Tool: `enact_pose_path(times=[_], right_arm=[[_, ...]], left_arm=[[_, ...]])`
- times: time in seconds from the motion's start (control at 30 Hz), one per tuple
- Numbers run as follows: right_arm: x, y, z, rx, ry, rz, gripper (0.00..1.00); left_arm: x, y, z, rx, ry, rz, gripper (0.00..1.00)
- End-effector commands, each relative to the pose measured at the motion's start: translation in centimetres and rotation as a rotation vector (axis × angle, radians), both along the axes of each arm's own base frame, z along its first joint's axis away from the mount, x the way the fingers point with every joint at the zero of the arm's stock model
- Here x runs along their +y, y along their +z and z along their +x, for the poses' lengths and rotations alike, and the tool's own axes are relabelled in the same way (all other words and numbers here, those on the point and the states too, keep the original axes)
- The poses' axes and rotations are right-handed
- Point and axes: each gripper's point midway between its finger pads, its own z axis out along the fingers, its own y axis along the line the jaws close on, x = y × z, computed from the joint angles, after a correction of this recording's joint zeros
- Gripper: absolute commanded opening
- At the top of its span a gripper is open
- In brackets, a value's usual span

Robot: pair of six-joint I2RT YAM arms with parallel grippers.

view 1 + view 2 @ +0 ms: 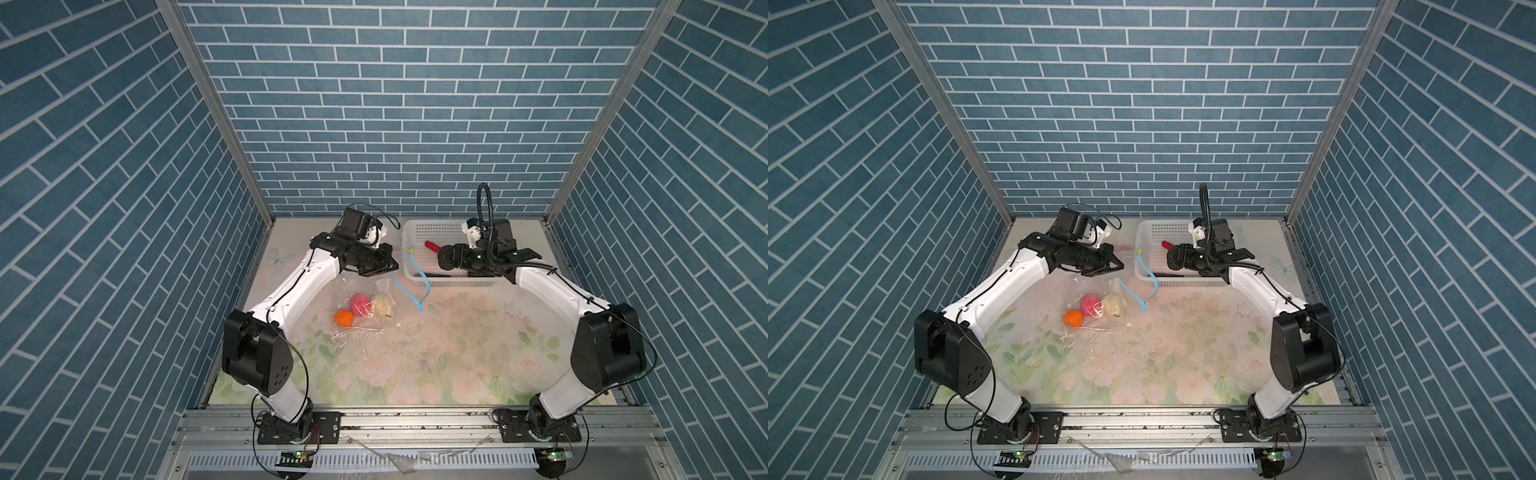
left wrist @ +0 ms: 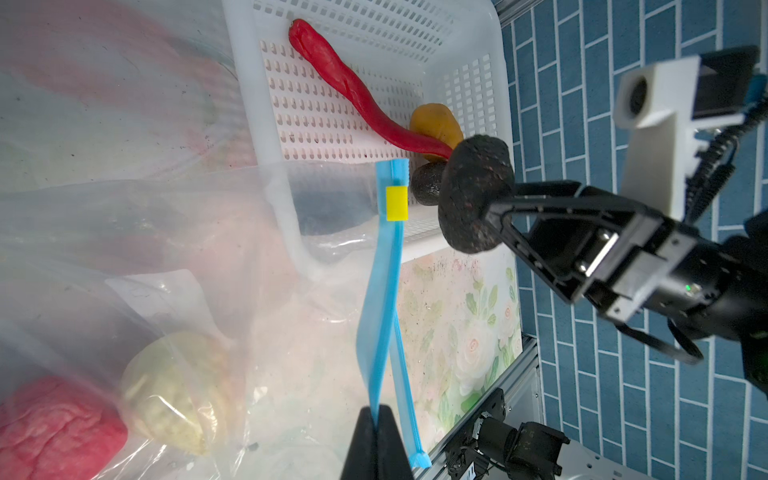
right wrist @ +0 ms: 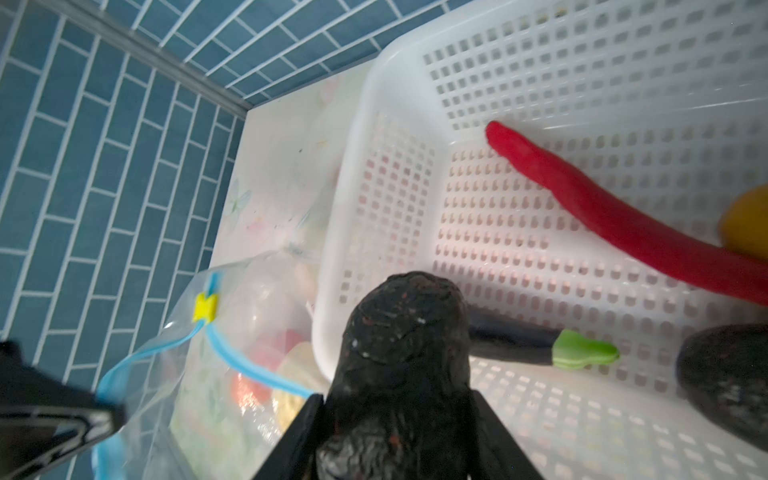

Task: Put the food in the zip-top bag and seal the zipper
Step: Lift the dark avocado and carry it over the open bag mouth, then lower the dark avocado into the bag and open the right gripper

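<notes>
The clear zip-top bag [image 1: 353, 286] lies left of centre with an orange ball [image 1: 344, 319], a pink ball [image 1: 360, 304] and a cream lump [image 1: 383, 305] inside. My left gripper [image 2: 376, 415] is shut on one lip of the light blue zipper [image 2: 382, 291], lifting the mouth apart; the yellow tab [image 2: 397, 203] sits at the far end. My right gripper [image 3: 395, 401] is shut on a black lump [image 3: 405, 332], held above the basket's corner nearest the bag. In the basket lie a red chilli [image 3: 602, 216], yellow-orange fruit [image 2: 436, 124], another black lump [image 3: 727, 382] and an aubergine [image 3: 519, 343].
The white perforated basket [image 1: 415, 232] stands at the back, just right of the bag's mouth, and the zipper [image 1: 426, 286] drapes against its near corner. The flowered table [image 1: 457, 353] is ringed by blue brick walls. A metal rail [image 1: 415, 419] runs along the front.
</notes>
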Motion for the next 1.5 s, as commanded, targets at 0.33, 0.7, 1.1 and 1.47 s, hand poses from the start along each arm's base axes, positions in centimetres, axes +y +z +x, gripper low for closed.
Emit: enact_pose_path(times=[0.33,0.7,1.1,1.47], right_arm=[[7.2,-0.2,-5.7,-0.077,0.275,-0.026,0.42],[10.2,-2.0,-6.2,-0.051,0.339,-0.057,0.43],[11.0,-3.1,-6.5,-0.024,0.358,-0.087,0.53],[10.0,-2.4,-7.1,-0.024,0.346,-0.123,0.64]], left_arm=[[-0.2,0.7,0.0,-0.009,-0.007,-0.015,0.00],[-0.3,1.6,-0.3,-0.024,-0.007,-0.039,0.00],[-0.1,1.5,-0.6,-0.027,-0.010,-0.038,0.00],[-0.3,1.7,-0.4,-0.030,-0.009,-0.045,0.00]])
